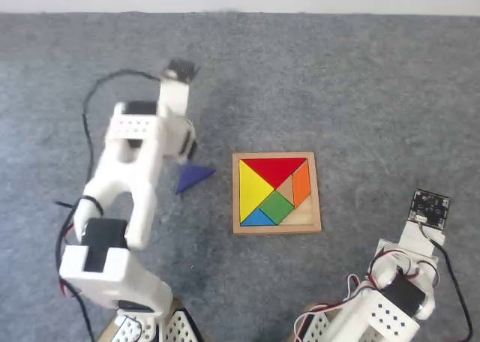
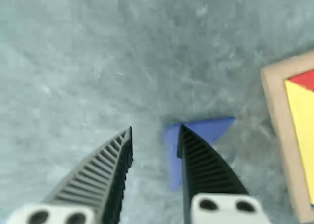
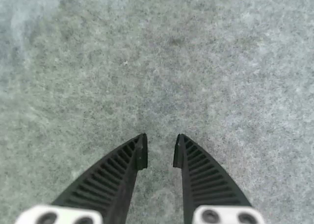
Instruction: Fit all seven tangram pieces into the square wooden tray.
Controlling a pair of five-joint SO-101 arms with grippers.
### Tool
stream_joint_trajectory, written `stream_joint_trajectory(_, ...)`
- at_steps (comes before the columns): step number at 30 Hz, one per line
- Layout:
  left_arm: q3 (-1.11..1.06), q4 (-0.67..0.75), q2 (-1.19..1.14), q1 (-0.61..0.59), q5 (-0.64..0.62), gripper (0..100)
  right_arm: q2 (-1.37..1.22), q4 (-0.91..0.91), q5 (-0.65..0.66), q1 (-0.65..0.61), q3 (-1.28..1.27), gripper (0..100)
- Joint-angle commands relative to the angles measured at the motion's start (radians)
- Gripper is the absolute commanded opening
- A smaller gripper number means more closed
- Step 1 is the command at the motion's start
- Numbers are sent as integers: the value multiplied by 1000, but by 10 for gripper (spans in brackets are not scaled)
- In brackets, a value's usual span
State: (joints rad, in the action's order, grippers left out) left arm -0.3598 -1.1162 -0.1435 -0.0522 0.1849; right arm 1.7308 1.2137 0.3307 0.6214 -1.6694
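Grey fabric surface (image 1: pixel 337 79) carries the square wooden tray (image 1: pixel 235 196), with red, yellow, orange and green pieces inside, and a blue triangle (image 1: pixel 193 178) lying just beside it. The left gripper (image 2: pixel 155 130) hangs open and empty, one finger over that triangle. The right gripper (image 3: pixel 161 138), narrowly parted, holds nothing.

We see left arm (image 1: pixel 127 181) and right arm (image 1: pixel 394 304): white plastic shells, black servo blocks, thin black cables (image 1: pixel 85 124). We note fingers (image 2: pixel 105 172) black, ribbed, tapering; white mounts (image 2: pixel 223 207), round holes.
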Motion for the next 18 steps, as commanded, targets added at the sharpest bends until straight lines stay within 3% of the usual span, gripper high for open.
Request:
stream_joint_trajectory(1, -120, 140, 75, 31, -40, 140, 19, 10, 11, -5, -18, 114)
stream_joint_trajectory(7, -127, 143, 114, 2, -140, 140, 21, 10, 11, -5, -18, 114)
stream_joint_trajectory(13, -133, 138, 124, 2, -144, 135, 21, 10, 11, -5, -18, 114)
stream_joint_trajectory(18, -130, 137, 126, 2, -146, 76, 21, 10, 11, -5, -18, 114)
